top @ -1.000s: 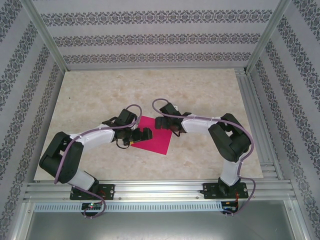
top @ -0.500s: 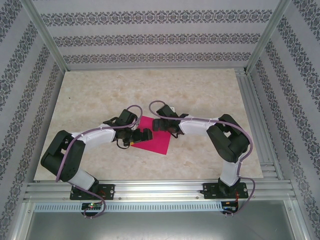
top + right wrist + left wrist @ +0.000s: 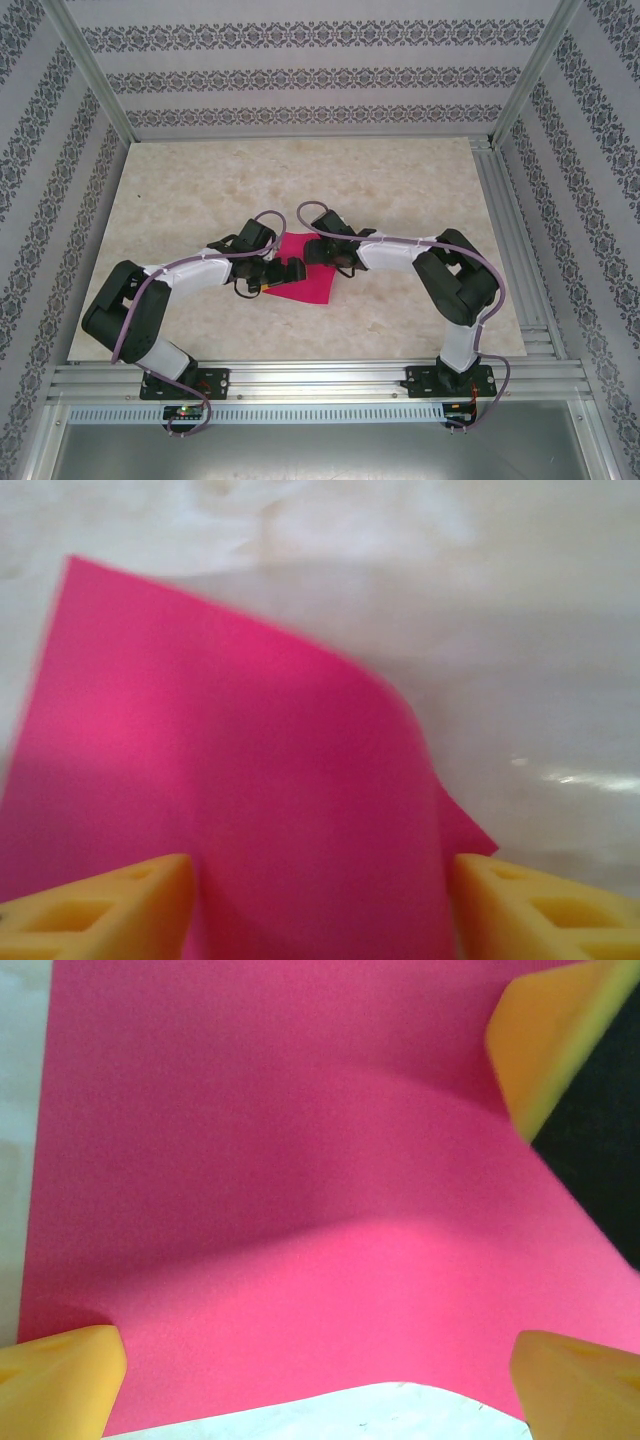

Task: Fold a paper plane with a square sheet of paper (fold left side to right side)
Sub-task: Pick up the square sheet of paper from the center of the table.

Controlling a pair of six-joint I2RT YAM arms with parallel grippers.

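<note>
Over the last second my right gripper point(image 3: 320, 905) has slid left over the sheet of paper point(image 3: 312, 287), and its fingers have begun to draw in. They stand apart, straddling an edge that has buckled up off the table point(image 3: 400, 180) into a soft curl. From above, the pink patch looks smaller at its near right corner than before. I judge that the lift for a fold is starting, with no crease pressed yet. My left gripper point(image 3: 310, 1380) is spread wide and holds nothing, its fingertips low over the sheet's other side, probably pinning it. The sheet lies on the bare tabletop between my arms, inside no tray or box.
</note>
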